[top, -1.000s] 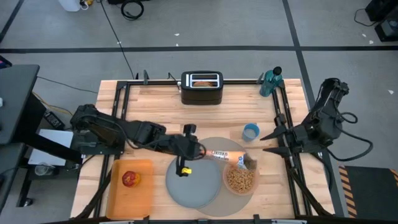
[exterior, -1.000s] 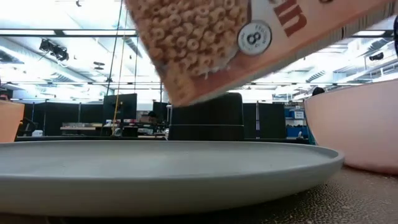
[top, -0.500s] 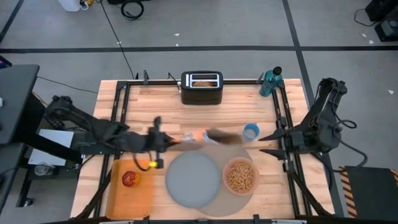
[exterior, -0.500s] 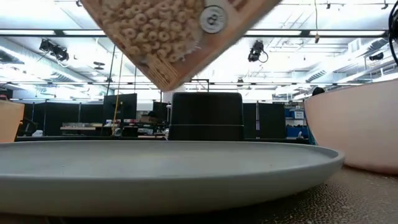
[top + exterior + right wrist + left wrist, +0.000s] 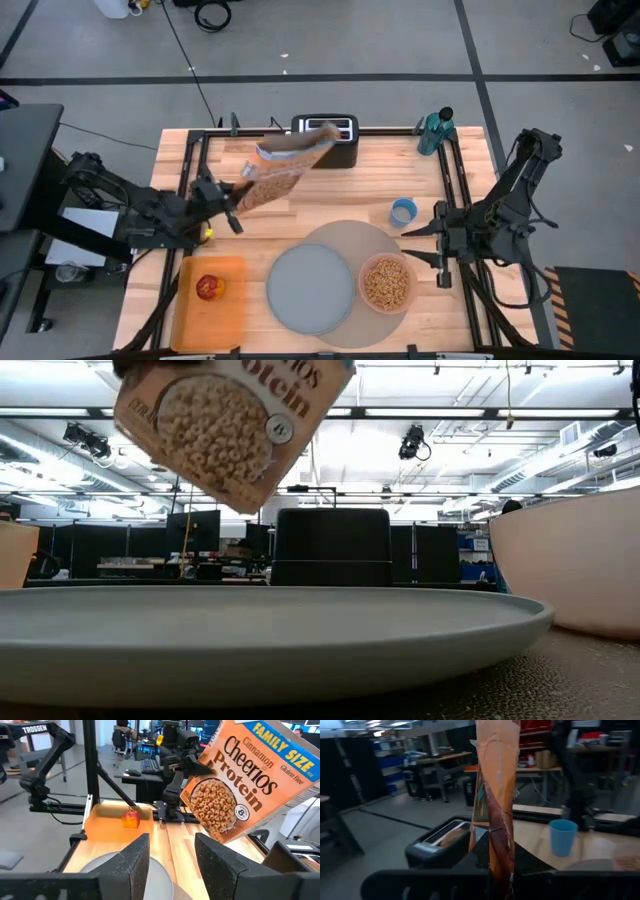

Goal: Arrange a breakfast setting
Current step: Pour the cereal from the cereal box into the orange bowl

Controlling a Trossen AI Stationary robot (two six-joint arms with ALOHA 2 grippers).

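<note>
My left fingers (image 5: 238,192) are clamped tight on a cereal box (image 5: 283,168), holding it tilted in the air over the far left part of the table (image 5: 380,170), just in front of the black toaster (image 5: 325,140). In the right wrist view the box (image 5: 245,780) hangs above the table with its printed front showing. My right fingers (image 5: 418,243) stand partly open with nothing between them, hovering near the right edge just beside the pink bowl (image 5: 386,283). That bowl is full of brown cereal pieces (image 5: 385,285) and sits on the round placemat (image 5: 345,235), touching the grey plate (image 5: 311,289). The red apple (image 5: 208,288) lies on the orange board (image 5: 212,310) at the front left. A blue cup (image 5: 403,211) stands beyond the placemat.
</note>
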